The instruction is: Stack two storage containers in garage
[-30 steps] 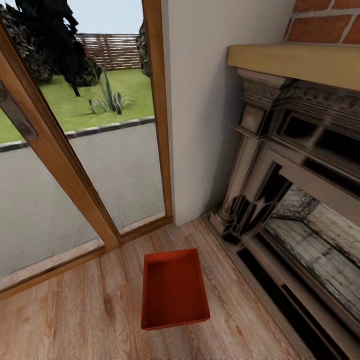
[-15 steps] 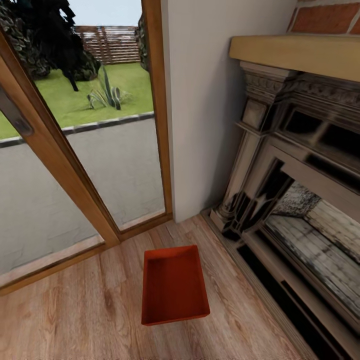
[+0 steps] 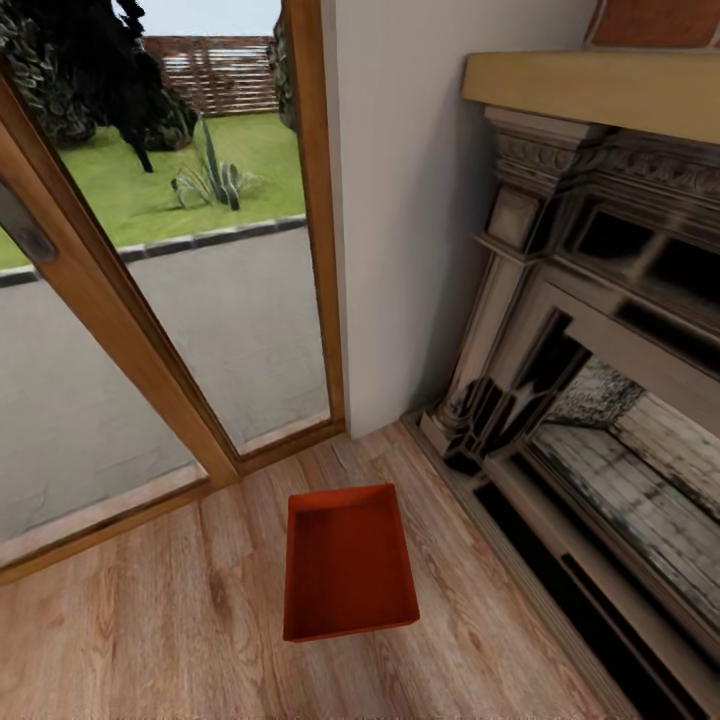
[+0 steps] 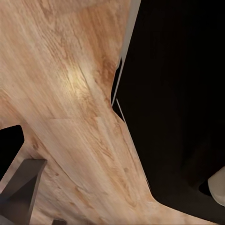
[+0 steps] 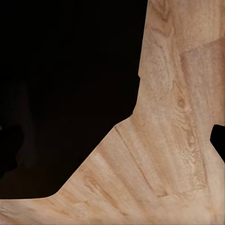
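One orange-red storage container (image 3: 348,562) sits open side up and empty on the light wood plank floor (image 3: 150,630) of the living room, low in the head view between the glass door and the fireplace. The second container is out of view. In the left wrist view a dark fingertip (image 4: 9,145) of my left gripper (image 4: 112,150) shows at the picture's edge over bare planks. In the right wrist view my right gripper (image 5: 110,140) has dark tips at both far edges, with a large black shape and floor between them. Both stand open and hold nothing.
A wood-framed glass door (image 3: 120,340) stands at the left, with a garden beyond it. A white wall section (image 3: 420,200) rises behind the container. The brick-and-dark-stone fireplace (image 3: 600,380), with its raised hearth edge, runs along the right. A black shape (image 4: 178,93) covers part of each wrist view.
The whole head picture has shifted slightly, so the camera has moved. The container lies where it was on the planks.
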Robot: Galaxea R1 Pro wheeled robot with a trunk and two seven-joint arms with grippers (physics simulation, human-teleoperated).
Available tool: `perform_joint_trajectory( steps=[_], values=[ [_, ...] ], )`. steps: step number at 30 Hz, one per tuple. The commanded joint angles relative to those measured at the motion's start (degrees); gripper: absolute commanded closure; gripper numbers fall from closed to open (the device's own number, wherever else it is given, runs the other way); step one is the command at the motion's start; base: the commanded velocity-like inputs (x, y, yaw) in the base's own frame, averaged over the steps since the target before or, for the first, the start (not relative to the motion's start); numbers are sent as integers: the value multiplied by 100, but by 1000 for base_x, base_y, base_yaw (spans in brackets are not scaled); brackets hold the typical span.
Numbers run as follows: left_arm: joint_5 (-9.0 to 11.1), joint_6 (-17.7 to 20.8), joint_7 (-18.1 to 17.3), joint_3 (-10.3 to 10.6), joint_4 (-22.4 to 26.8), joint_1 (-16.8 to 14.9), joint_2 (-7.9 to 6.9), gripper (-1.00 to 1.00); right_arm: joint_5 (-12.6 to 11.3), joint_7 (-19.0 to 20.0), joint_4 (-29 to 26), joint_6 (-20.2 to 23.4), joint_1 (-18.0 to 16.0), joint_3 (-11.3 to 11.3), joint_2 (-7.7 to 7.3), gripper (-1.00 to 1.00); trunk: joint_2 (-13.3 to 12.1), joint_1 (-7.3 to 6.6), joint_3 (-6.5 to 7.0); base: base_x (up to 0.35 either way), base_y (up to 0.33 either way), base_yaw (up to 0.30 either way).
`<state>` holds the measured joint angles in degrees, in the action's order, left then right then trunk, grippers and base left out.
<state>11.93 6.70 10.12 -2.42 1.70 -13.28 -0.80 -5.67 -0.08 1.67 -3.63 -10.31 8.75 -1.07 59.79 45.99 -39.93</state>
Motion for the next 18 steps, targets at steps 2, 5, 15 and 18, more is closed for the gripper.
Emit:
perform_joint_trajectory(
  steps=[2, 5, 15, 18],
  values=[
    [20, 33, 16, -21, 14, 1, 1, -100, -58, -1, 18, -38, -6, 48, 1, -100, 3, 0, -23, 0, 0, 0],
    [20, 32, 16, -21, 14, 1, 1, -100, -58, 14, 18, -40, -6, 48, 1, -100, 3, 0, -51, 0, 0, 0],
    [20, 33, 16, -21, 14, 1, 1, -100, -51, 65, 18, -41, -6, 48, -15, -100, 3, 0, -144, 0, 0, 0],
    [20, 33, 16, -21, 14, 1, 1, -100, -49, 67, 18, -50, -6, 48, -16, -100, 3, 0, -172, 0, 0, 0]
  ],
)
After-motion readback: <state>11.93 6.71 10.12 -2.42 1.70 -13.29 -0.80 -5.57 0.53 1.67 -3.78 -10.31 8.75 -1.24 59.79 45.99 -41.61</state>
